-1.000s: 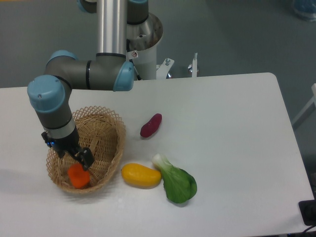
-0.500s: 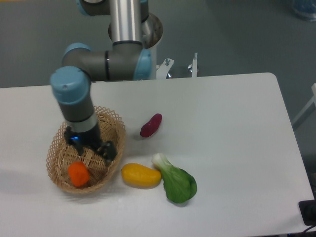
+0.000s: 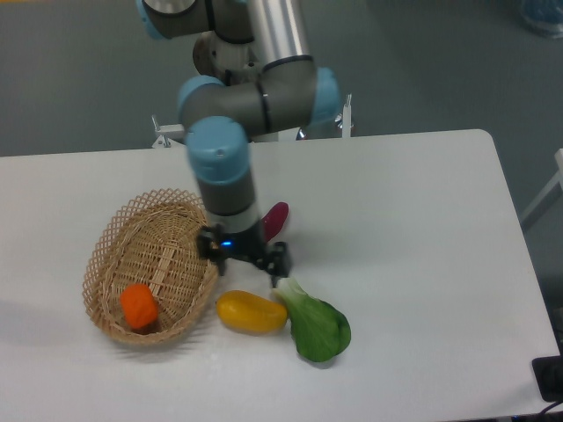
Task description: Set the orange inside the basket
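The white counter (image 3: 413, 220) carries everything in view. The robot arm (image 3: 237, 123) reaches down over the middle of it, just right of the basket (image 3: 123, 229), an oval tan wicker one at the left side of the counter. The gripper (image 3: 249, 264) hangs above the counter between the basket's right rim and the green leafy vegetable (image 3: 315, 323), with its dark fingers apart and nothing held between them. The vegetable lies at the front, its pale stalk pointing toward the gripper. The yellow fruit (image 3: 252, 312) lies just beside it on the left, close to the basket's rim. A purple vegetable (image 3: 277, 214) shows partly behind the arm. The orange (image 3: 138, 305) sits inside the basket, at its near end.
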`<state>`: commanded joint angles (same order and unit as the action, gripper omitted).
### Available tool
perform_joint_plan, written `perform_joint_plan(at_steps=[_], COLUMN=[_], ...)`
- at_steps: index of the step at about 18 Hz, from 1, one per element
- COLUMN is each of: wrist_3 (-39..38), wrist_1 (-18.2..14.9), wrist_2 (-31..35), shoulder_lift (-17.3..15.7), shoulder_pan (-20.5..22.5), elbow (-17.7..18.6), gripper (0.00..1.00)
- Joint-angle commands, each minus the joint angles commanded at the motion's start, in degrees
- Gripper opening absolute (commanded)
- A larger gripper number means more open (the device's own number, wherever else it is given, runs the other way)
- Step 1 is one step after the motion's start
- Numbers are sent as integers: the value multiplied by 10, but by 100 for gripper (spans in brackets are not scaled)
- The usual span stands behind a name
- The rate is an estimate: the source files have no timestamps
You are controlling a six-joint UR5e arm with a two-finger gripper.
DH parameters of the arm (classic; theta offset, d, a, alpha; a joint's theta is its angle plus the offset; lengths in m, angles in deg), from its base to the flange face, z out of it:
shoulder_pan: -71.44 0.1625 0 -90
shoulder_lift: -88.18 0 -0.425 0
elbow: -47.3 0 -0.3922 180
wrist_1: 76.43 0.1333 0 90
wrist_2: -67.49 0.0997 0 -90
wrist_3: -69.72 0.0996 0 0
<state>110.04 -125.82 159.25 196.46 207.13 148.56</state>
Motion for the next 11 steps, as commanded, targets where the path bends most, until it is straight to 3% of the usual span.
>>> perform_joint_plan(at_steps=[4, 8, 11], wrist_3=[82, 179, 220], wrist_1=[1, -1, -2], wrist_2=[-6, -12, -12], shoulder_lift=[1, 9, 32], shoulder_pan=[41, 112, 152], elbow=[-6, -7, -43], gripper=[100, 100, 100])
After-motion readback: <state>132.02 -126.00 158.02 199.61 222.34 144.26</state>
